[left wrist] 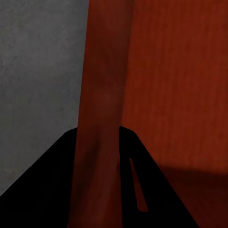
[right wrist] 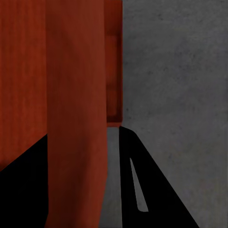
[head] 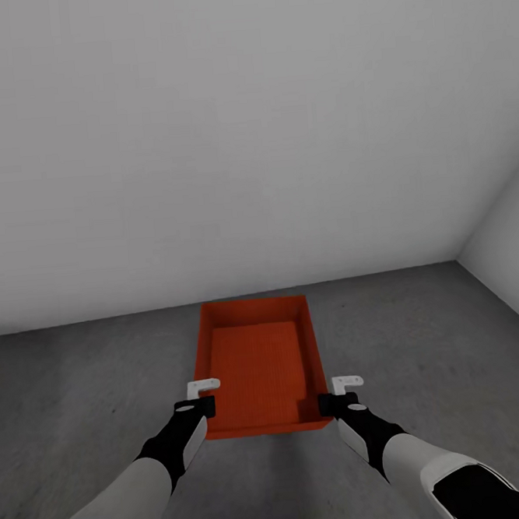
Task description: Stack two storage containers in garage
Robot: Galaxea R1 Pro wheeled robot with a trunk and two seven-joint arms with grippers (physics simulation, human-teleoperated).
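Garage floor (head: 83,398). I hold the storage container (head: 260,361) at 12 o'clock, left tool (head: 199,405) and right tool (head: 338,400) each pinching a side wall, keeping it level.

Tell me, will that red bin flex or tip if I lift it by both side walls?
The storage container probably flexes: its thin walls sit between each hand's fingers. Likely light, being empty. Tipping seems unlikely, with the left hand and right hand opposite.

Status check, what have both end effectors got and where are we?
Left end effector and right end effector each astride a side wall of the red container. Grey concrete floor below. White wall ahead.
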